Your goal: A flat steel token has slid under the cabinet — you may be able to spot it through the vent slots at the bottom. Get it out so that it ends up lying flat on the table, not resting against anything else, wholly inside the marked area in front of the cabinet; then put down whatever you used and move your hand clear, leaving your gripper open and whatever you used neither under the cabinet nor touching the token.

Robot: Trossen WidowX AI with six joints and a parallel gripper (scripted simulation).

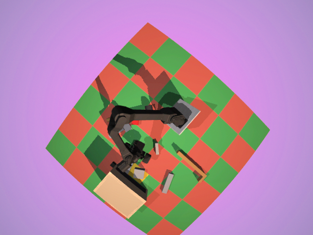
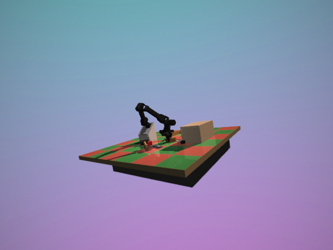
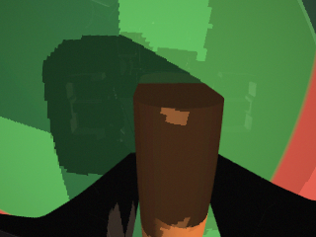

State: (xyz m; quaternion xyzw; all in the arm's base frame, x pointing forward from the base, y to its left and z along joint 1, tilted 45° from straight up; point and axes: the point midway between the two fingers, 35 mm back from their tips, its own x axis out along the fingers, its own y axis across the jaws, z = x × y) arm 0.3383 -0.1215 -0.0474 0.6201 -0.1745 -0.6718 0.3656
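Going from left to right across the top view, the desk [image 1: 174, 53] [image 2: 177, 162] is seen to carry the cabinet [image 1: 120, 194] [image 2: 191, 133] near its lower left edge, its long front turned towards the arm. A small black block [image 1: 113, 164] [image 2: 182, 141] is set near the cabinet's front. A grey block [image 1: 127, 127] and a red block [image 1: 135, 122] [image 2: 149, 143] are partly covered by the arm.

The fingers [image 1: 134, 161] [image 2: 168, 138] are parted only part of the way and are closed on a brown-orange handle [image 2: 170, 139] [image 3: 177, 158]. In the wrist view the handle's long axis is run up from the bottom edge, its blunt end pointed to the top. In the exterior view it is laid roughly level, lengthwise towards the cabinet; its far end cannot be made out.

The yellow marked area [image 1: 144, 177] is placed in front of the cabinet. A pale grey piece [image 1: 139, 173] is seen within it; whether this is the steel token cannot be told, and the token's place cannot be fixed.

Farther right, a short pale block [image 1: 157, 148], a longer grey bar [image 1: 167, 183] and an orange L-shaped bar [image 1: 190, 164] are spread apart, the last slanted down to its hooked end.
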